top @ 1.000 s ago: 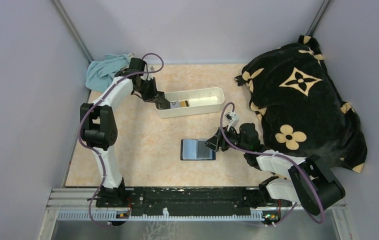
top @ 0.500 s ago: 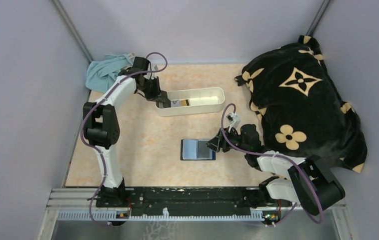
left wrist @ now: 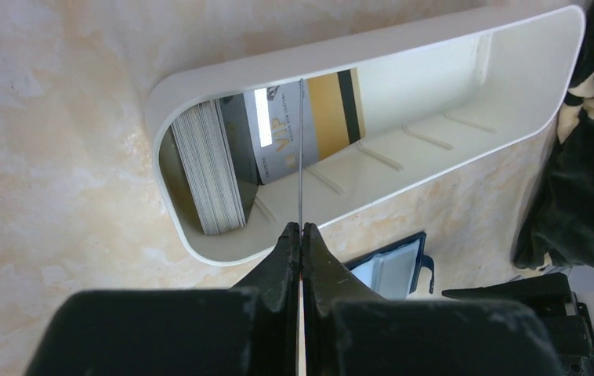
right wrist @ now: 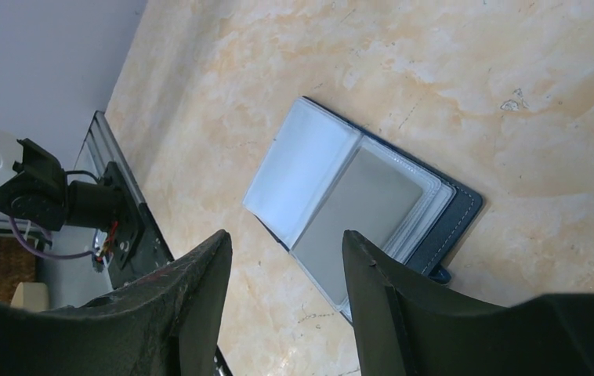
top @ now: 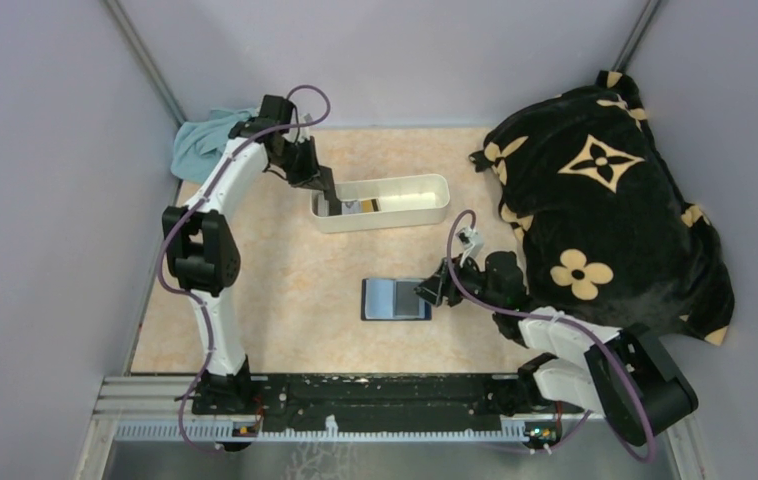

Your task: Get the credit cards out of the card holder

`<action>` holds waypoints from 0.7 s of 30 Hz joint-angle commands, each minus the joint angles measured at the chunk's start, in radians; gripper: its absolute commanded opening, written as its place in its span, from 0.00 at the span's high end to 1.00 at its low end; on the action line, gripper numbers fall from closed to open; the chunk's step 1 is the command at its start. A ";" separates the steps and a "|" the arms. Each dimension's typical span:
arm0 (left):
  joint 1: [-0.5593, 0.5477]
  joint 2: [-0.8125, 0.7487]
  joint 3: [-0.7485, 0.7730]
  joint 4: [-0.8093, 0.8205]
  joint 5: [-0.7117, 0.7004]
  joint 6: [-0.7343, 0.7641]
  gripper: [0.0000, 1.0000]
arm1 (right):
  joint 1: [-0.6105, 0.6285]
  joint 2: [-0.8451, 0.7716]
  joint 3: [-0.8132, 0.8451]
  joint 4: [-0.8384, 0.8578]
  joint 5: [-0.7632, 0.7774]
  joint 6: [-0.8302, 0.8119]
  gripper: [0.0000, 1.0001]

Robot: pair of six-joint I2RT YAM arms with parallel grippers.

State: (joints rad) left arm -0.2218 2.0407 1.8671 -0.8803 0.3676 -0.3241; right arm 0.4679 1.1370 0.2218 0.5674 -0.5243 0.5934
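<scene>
The left gripper (left wrist: 300,237) pinches one card (left wrist: 301,157) edge-on above the tray's (left wrist: 505,86) left end, where more cards (left wrist: 214,168) sit; the right gripper (right wrist: 286,304), jaws spread, is at the right edge of the open holder (right wrist: 302,176) mid-table; a grey card (right wrist: 360,211) shows in its sleeve.

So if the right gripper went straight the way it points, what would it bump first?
Probably the open dark navy folding card holder, at the grey plastic card in its clear sleeve. The right gripper aims right there.
</scene>
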 commanded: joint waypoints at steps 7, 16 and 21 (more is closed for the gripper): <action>0.005 0.054 0.091 -0.143 -0.026 0.047 1.00 | -0.017 -0.050 -0.026 0.008 0.011 -0.032 0.45; 0.004 0.081 0.070 -0.133 -0.022 0.053 1.00 | -0.023 -0.075 -0.026 -0.025 0.017 -0.041 0.46; 0.004 0.106 0.068 -0.122 -0.022 0.054 1.00 | -0.026 -0.075 -0.025 -0.033 0.019 -0.045 0.46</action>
State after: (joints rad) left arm -0.2218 2.1136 1.9366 -0.9970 0.3481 -0.2897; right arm 0.4538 1.0801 0.1944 0.5198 -0.5125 0.5709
